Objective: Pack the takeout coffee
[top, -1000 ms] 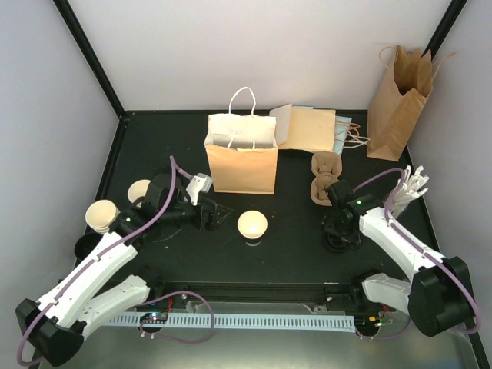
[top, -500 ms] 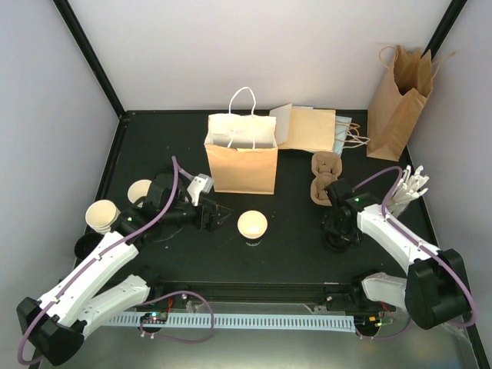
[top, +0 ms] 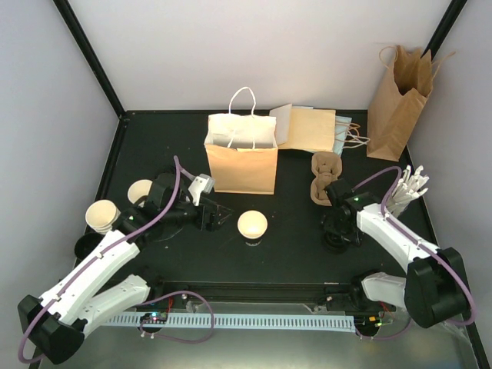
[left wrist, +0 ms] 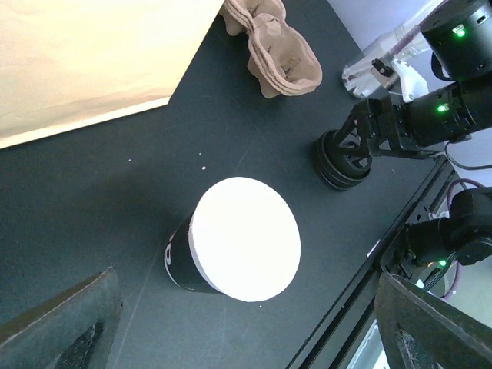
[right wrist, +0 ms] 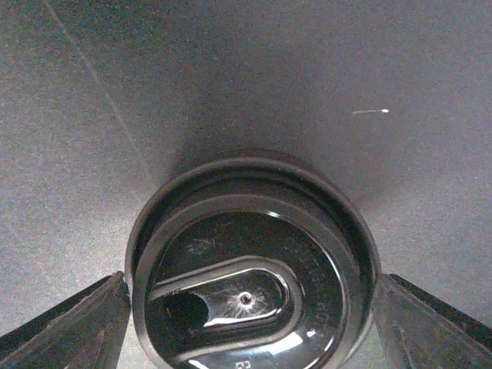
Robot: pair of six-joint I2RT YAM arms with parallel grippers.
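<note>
One takeout coffee cup (top: pixel 252 225) stands mid-table with no lid on it: a white round top (left wrist: pixel 246 238) over a dark wall (left wrist: pixel 178 265). My left gripper (top: pixel 219 217) hangs just left of it, open and empty, and its dark fingers (left wrist: pixel 65 327) frame the cup from a distance. Two more lidless cups (top: pixel 140 191) (top: pixel 101 215) stand at the far left. A black lid (right wrist: pixel 250 261) lies on the table under my right gripper (top: pixel 336 233). That gripper (right wrist: pixel 250 286) is open, with one finger (right wrist: pixel 73 323) on each side of the lid's rim.
A kraft bag (top: pixel 241 157) with white handles stands open behind the middle cup. Flat bags (top: pixel 311 128) lie behind it, and a tall bag (top: pixel 398 104) leans in the back right corner. A pulp cup carrier (top: pixel 324 178) and white cutlery (top: pixel 407 192) are at the right. Another black lid (top: pixel 86 246) lies far left.
The right arm has shifted slightly inward and settled over the black lid. The left arm and the cups have hardly moved.
</note>
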